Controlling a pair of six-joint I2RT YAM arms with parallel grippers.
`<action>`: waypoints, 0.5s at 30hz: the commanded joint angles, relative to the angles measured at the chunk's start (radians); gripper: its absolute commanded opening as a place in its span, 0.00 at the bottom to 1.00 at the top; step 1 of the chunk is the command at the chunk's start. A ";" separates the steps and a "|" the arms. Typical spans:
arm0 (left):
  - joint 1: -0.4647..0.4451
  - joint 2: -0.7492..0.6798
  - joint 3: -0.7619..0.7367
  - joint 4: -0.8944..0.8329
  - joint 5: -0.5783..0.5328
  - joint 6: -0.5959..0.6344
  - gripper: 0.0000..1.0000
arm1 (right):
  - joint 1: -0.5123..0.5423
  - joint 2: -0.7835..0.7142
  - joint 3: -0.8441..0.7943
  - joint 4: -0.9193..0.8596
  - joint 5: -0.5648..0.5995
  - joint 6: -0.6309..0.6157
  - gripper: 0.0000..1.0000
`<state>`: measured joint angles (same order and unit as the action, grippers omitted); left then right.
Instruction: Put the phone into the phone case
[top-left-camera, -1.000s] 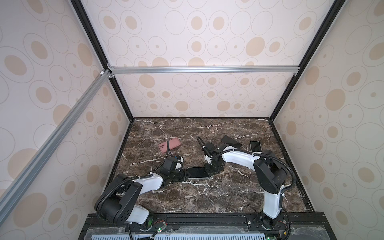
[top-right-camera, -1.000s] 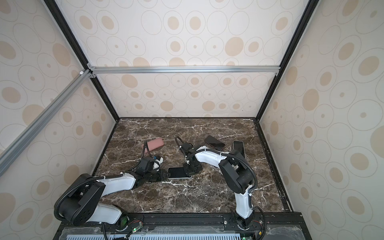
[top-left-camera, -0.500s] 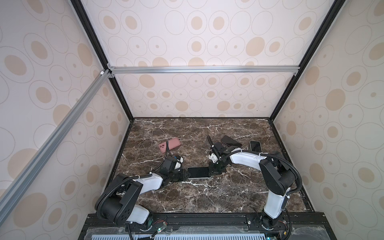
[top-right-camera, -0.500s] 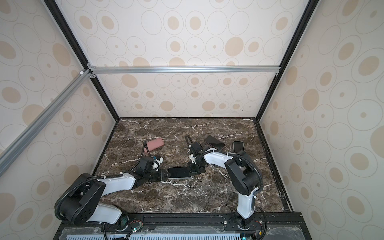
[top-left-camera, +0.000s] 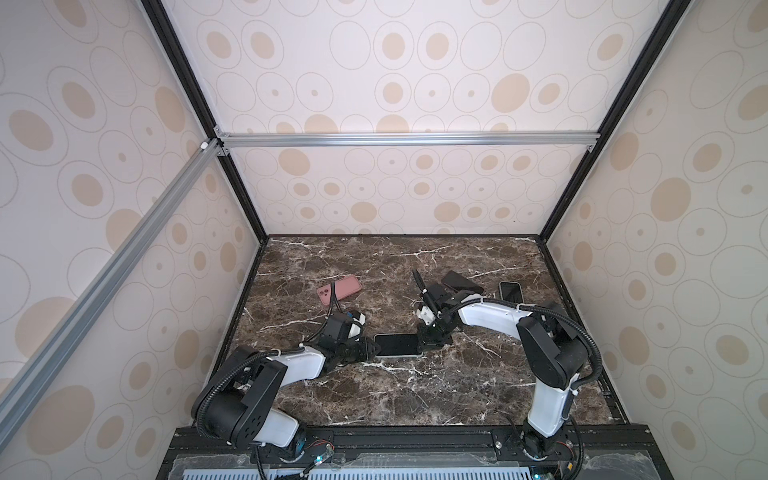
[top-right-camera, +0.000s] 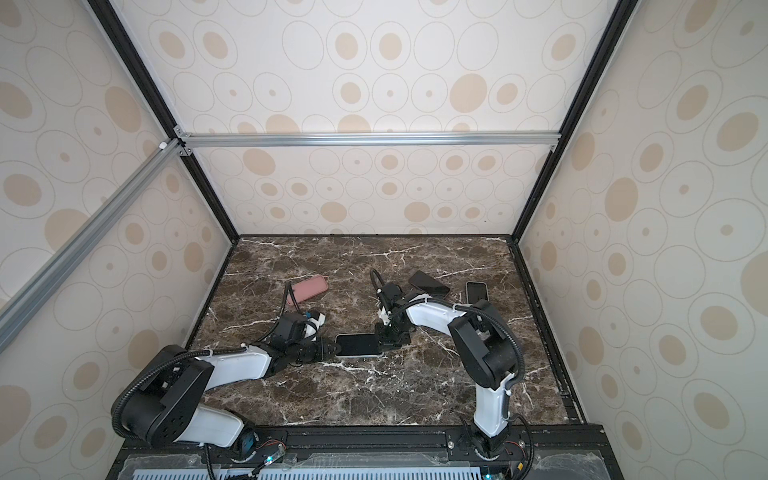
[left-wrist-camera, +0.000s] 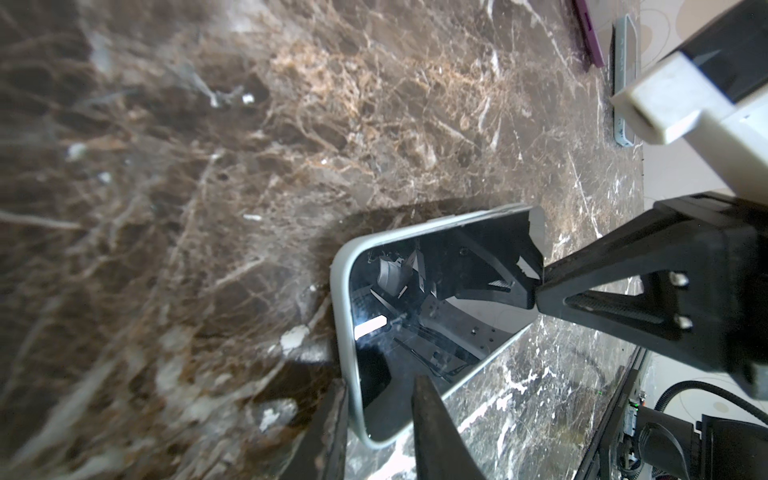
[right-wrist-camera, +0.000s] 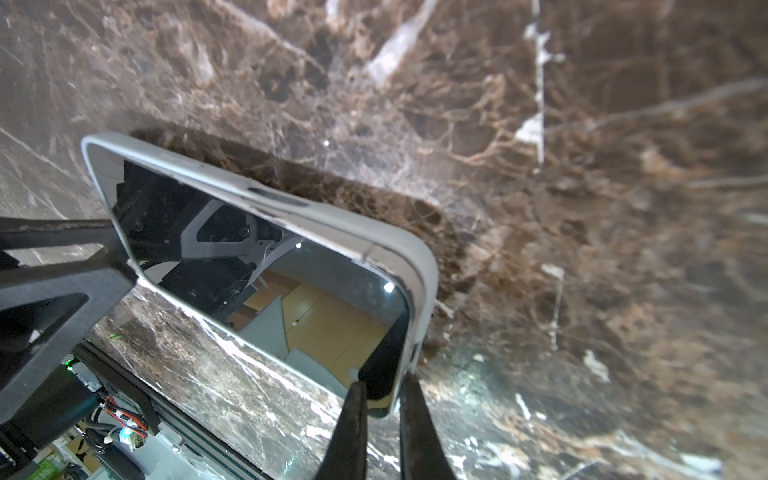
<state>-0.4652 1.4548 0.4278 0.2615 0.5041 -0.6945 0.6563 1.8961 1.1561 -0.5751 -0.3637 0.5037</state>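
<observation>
phone: lying flat near the middle of the table, dark glass up, stretched crosswise between the two arms
phone case: a pale rim hugging the phone's edges; whether every corner is pushed fully home I cannot tell
left tool: down low at the phone's left end, fingers drawn in on that end, one on the glass and one against the case's outer side
right tool: tipped downward over the right end, fingers almost together, pinching a corner of phone and case
table: dark brown marble with white veins
pink cover: back up with camera holes showing, toward the far left, well apart from both tools
dark handset: flat behind the right arm, toward the far right
pale-rimmed handset: screen up, near the dark one, closer to the right wall
</observation>
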 joint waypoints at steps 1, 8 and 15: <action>-0.030 0.030 -0.003 -0.008 0.048 -0.006 0.28 | 0.128 0.207 -0.108 0.127 0.191 -0.044 0.08; -0.024 0.008 0.005 -0.050 0.025 0.008 0.29 | 0.126 0.067 -0.051 -0.003 0.233 -0.078 0.15; -0.021 -0.011 0.003 -0.065 0.011 0.016 0.33 | 0.109 -0.060 -0.003 -0.077 0.218 -0.099 0.23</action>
<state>-0.4683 1.4464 0.4282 0.2546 0.4980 -0.6926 0.7506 1.8290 1.1751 -0.6060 -0.1600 0.4316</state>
